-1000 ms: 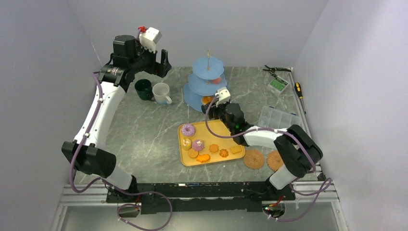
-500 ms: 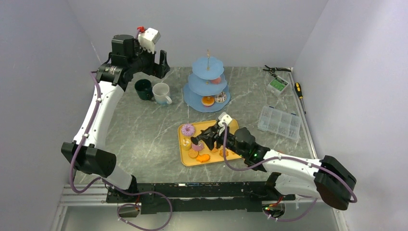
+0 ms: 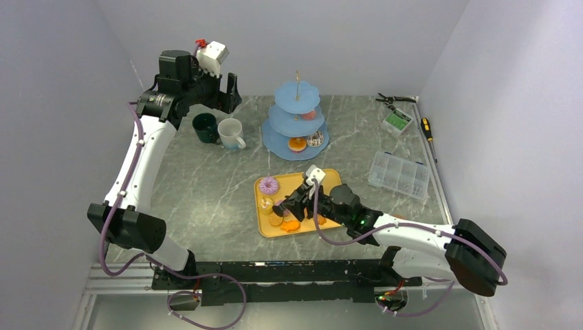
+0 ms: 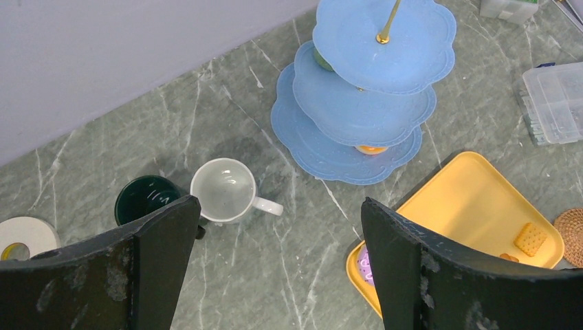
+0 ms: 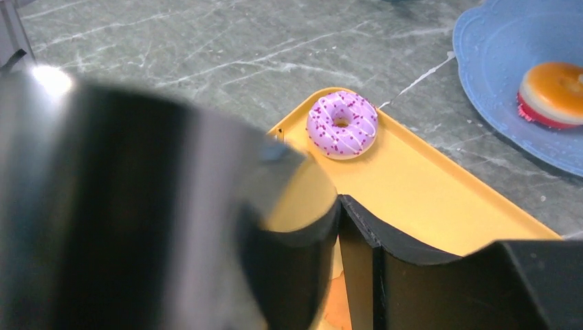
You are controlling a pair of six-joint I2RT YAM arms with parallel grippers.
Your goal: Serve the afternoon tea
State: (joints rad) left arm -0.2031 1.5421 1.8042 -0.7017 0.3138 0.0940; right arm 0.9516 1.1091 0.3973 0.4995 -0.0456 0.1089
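Two claws: left claw (image 4: 276, 206) wide; right claw (image 3: 287, 205) over tray (image 5: 412, 185), inside rim, opening unclear.

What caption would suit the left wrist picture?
Open left gripper hovers above white mug, dark green mug and light-blue stand.

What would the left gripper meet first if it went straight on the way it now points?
Likely the white mug, framed between the fingers of the open left gripper. Depth is unclear; it might instead meet the table beside the handle.
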